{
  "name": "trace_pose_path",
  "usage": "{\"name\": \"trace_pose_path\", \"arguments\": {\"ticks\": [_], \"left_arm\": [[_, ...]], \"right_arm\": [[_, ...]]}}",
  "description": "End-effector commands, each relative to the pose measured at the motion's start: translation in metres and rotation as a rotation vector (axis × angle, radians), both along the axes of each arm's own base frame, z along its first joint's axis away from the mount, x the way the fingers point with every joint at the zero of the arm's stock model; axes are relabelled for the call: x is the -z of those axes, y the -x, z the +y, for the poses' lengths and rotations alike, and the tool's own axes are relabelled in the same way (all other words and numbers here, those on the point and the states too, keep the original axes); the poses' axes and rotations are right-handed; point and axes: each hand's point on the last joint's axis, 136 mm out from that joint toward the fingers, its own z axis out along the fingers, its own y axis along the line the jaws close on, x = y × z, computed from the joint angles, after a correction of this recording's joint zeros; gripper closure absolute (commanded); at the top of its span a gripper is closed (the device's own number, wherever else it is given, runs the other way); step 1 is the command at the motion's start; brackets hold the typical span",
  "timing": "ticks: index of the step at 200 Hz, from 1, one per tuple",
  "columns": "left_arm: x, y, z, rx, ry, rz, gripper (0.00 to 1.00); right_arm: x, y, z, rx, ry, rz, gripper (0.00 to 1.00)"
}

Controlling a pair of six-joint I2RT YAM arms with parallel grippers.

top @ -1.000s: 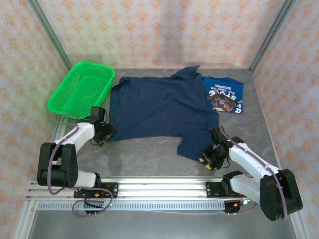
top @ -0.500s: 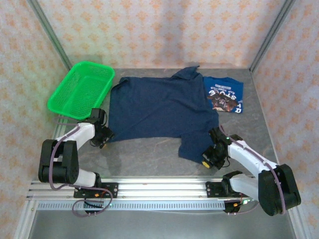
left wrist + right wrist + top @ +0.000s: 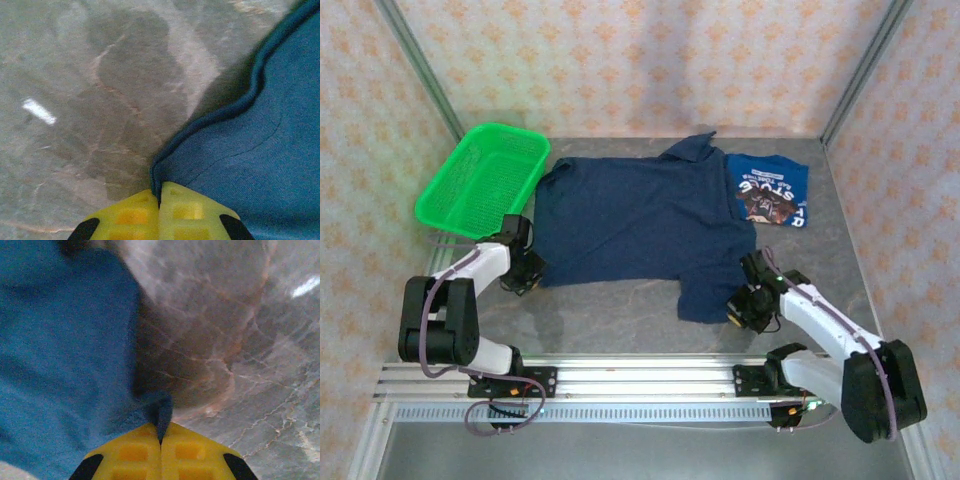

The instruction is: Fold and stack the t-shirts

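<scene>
1. The green mesh basket (image 3: 485, 180) sits at the far left, just beside the navy t-shirt's (image 3: 640, 215) hem end but apart from it.
2. The left gripper (image 3: 527, 270) has its yellow pads (image 3: 135, 215) pressed together on the shirt's near-left hem corner, with the cloth edge pinched in the seam between them.
3. The navy t-shirt lies spread flat and stretches away from both grippers toward the back wall. Its near side edge runs left to right between the two grips, with a sleeve jutting toward the bases at the right grip.
4. The right gripper (image 3: 740, 305) is clamped on the near-right corner; a tip of cloth pokes up between its closed pads (image 3: 192, 452).
5. The blue printed tee (image 3: 772, 190) lies folded at the far right, meeting the navy shirt.
6. The grey marbled table (image 3: 610, 320) looks smooth. A forward fold probably has room, apart from the printed tee.
</scene>
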Motion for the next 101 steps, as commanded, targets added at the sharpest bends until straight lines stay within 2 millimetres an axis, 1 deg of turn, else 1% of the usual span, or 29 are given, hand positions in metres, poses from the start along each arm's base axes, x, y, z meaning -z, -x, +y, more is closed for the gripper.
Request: {"name": "trace_pose_path", "arguments": {"ticks": [1, 38, 63, 101], "left_arm": [[-0.014, -0.018, -0.01, 0.093, 0.007, -0.119, 1.0], [-0.032, 0.016, -0.004, 0.119, -0.041, -0.124, 1.0], [-0.042, 0.033, -0.001, 0.14, -0.065, -0.118, 1.0], [-0.052, 0.065, 0.0, 0.12, -0.068, -0.124, 1.0]], "right_arm": [[-0.025, -0.011, -0.009, 0.018, 0.05, -0.071, 1.0], [-0.053, 0.002, -0.015, 0.001, 0.058, -0.09, 1.0], [-0.069, 0.015, -0.018, -0.002, 0.052, -0.09, 1.0], [-0.106, 0.034, -0.033, 0.021, 0.082, -0.144, 1.0]]}}
